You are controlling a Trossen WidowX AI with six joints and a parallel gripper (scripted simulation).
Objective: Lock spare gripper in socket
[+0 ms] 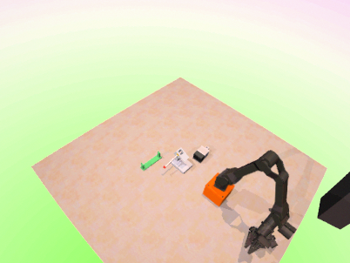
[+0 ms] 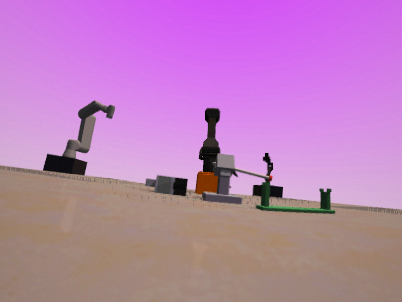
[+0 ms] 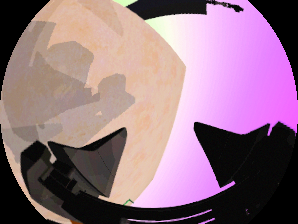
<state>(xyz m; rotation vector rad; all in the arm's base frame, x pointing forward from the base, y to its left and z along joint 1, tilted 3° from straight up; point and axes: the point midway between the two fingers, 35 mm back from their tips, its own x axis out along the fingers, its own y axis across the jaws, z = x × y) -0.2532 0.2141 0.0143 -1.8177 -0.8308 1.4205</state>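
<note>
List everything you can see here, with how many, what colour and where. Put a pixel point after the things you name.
mount: one, light grey, on the tabletop [image 1: 104, 174] between the green rack and the block
pin: one, pale with a red tip [image 1: 164, 167] [image 2: 270, 178], sticking out of the mount towards the green rack
rack: one, green [image 1: 151, 162] [image 2: 297, 210], beside the mount, with an upright at each end
block: one, black and light grey [image 1: 199, 154] [image 2: 171, 184], on the mount's other side
background arm: one, grey [image 2: 87, 134], on a black box [image 2: 65, 164]
distant box: one, black [image 2: 275, 191], behind the green rack in the exterior view
robot base: one, orange [image 1: 213, 194] [image 2: 204, 183], on the tabletop
robot arm: one, dark [image 1: 282, 192] [image 2: 212, 131], arching from the base
jaws: one pair, dark, open, away from the mount
</note>
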